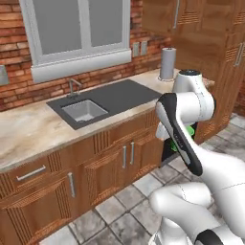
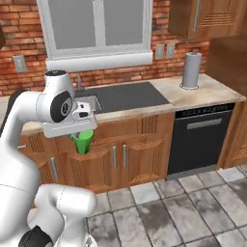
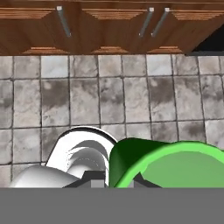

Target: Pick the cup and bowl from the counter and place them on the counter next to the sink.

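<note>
My gripper (image 2: 79,132) is shut on the small bright green cup (image 2: 83,141), holding it upright in the air in front of the brown cabinet doors, below counter height. In the hand view the cup's rim (image 3: 175,164) fills the lower right, over the tiled floor. From the left base view only slivers of the cup (image 1: 191,131) peek out behind my forearm. The dark grey sink (image 1: 103,103) sits in the beige marbled counter (image 1: 28,129) under the window, up and behind the cup. The bowl is out of view.
A tall paper towel roll (image 2: 191,70) stands on the counter right of the sink (image 2: 128,96). A faucet (image 1: 72,87) rises behind the basin. A black dishwasher front (image 2: 202,140) lies right of the cabinets. Grey tiled floor (image 3: 109,100) spreads below the hand.
</note>
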Controlling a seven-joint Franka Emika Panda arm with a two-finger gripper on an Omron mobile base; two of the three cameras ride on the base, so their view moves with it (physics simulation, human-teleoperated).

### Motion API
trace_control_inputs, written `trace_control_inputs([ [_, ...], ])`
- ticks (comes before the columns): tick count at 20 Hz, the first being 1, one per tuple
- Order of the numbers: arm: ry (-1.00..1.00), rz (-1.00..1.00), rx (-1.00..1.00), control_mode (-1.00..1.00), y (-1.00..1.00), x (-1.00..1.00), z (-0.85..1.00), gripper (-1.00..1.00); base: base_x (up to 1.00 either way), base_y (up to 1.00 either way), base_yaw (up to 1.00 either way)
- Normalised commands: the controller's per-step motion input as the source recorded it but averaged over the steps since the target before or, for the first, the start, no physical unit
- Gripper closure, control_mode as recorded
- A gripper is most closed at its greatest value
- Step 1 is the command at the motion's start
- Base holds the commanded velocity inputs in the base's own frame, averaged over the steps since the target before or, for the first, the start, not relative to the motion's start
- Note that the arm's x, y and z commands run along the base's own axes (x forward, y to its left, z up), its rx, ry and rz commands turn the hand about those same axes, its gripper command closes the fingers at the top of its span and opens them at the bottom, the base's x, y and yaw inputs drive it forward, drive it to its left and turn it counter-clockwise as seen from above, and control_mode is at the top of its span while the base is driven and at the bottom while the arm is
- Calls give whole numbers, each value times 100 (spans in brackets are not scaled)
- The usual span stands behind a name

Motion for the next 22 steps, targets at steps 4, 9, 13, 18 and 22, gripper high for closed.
trace_control_inputs([
  [4, 0, 0, 0, 100, 0, 0, 0, 100, 0, 0, 65],
  [9, 0, 0, 0, 100, 0, 0, 0, 100, 1, 0, 56],
  [13, 0, 0, 0, 100, 0, 0, 0, 100, 19, 0, 8],
  [18, 0, 0, 0, 100, 0, 0, 0, 100, 26, 7, 0],
  [22, 0, 0, 0, 100, 0, 0, 0, 100, 76, 47, 0],
])
